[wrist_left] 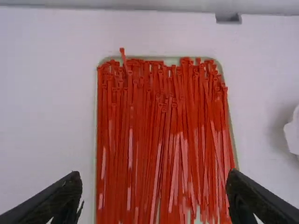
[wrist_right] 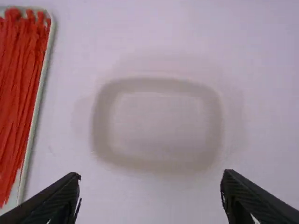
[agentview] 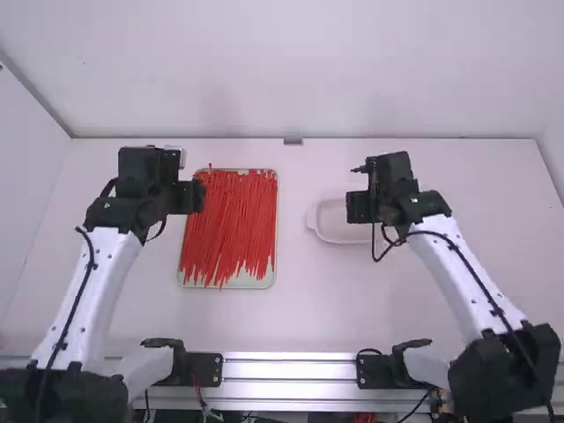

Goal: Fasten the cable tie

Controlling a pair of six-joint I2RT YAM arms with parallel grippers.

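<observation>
Red cable ties (wrist_left: 161, 140) lie lengthwise in a thick bundle on a pale rectangular tray (agentview: 229, 284), left of the table's middle. The left gripper (agentview: 189, 196) hangs at the tray's left edge, fingers spread wide and empty. The right gripper (wrist_right: 150, 198), likewise spread, hovers over a shallow white dish (wrist_right: 156, 123) on the white table (agentview: 308, 308).

The high view looks forward and down from above and behind both arms, far enough back to take in the whole white bench (agentview: 352, 300). The left wrist camera hangs close over the pale green rectangular tray (wrist_left: 102, 60) of red plastic cable ties (wrist_left: 159, 140), facing along their length, framed by the black left pincer (wrist_left: 153, 173). The right wrist camera looks closely down on the white oblong dish (wrist_right: 156, 123), framed by the black right pincer (wrist_right: 150, 174). The tray's corner appears there too, and the high view holds both.
</observation>
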